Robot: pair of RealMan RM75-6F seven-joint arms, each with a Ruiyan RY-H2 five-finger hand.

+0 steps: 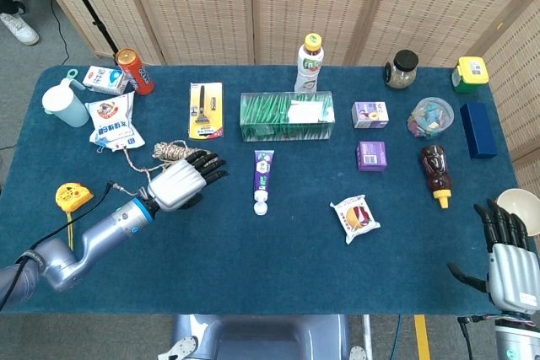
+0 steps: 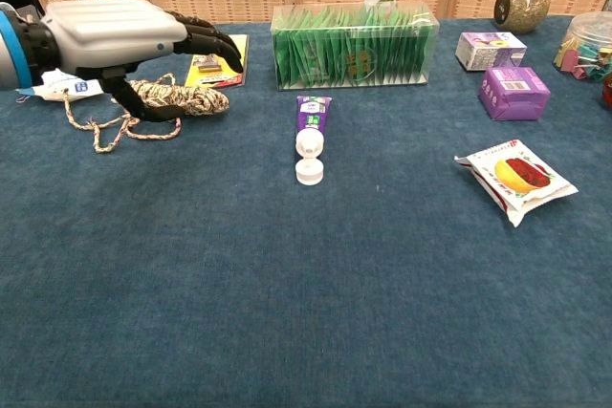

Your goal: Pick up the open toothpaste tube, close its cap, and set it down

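1. Landmark: the tube (image 1: pixel 263 176), which lay flat on the blue table (image 1: pixel 253 259) just in front of the green box (image 1: pixel 287 115), purple body pointing at the box.
2. Tape measure (image 1: pixel 69 196) lay far left of the tube, beside the left forearm.
3. Left hand (image 1: pixel 181 181) was left of the tube, well apart from it, above the table over the rope (image 2: pixel 163 97); fingers apart and extended toward the tube, holding nothing.
4. Cap (image 2: pixel 309 171) was flipped open, white, at the tube's near end.
5. Snack packet (image 1: pixel 355 216) lay right of the tube, nearer the front edge.
6. Right hand (image 1: pixel 506 259) was far right of the tube, at the table's front corner; fingers spread, empty.
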